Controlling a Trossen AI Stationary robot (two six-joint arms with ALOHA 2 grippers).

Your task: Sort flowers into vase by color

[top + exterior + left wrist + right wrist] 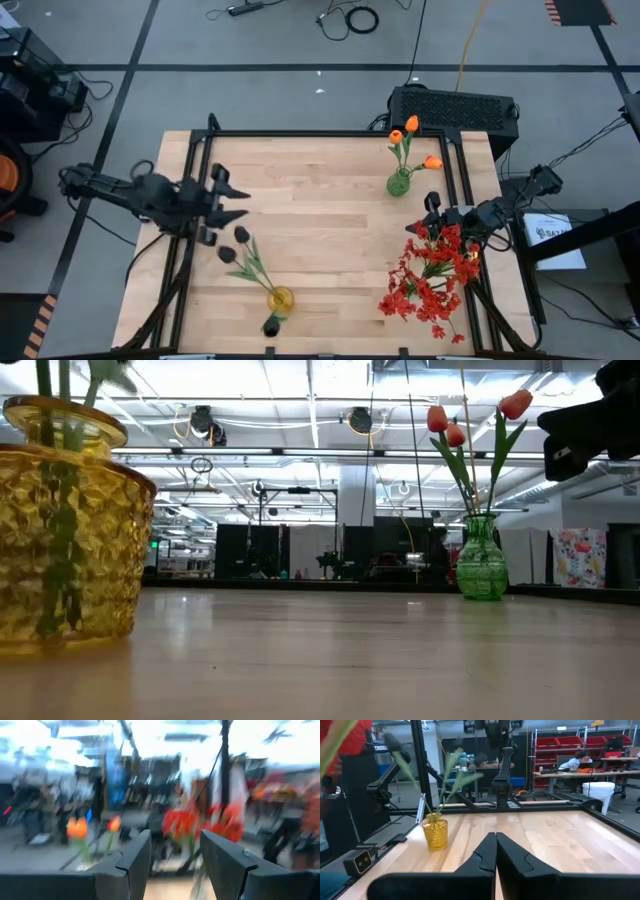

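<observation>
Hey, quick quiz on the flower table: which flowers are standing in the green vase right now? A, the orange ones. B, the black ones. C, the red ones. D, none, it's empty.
A: the green vase holds the orange flowers; the black flowers sit in the yellow vase.

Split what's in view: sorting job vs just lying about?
Job:
- orange flowers in the green vase
- black flowers in the yellow vase
- red flowers at the table's right edge

Lying about:
- black case behind the table
- floor cables
- white bucket
</observation>
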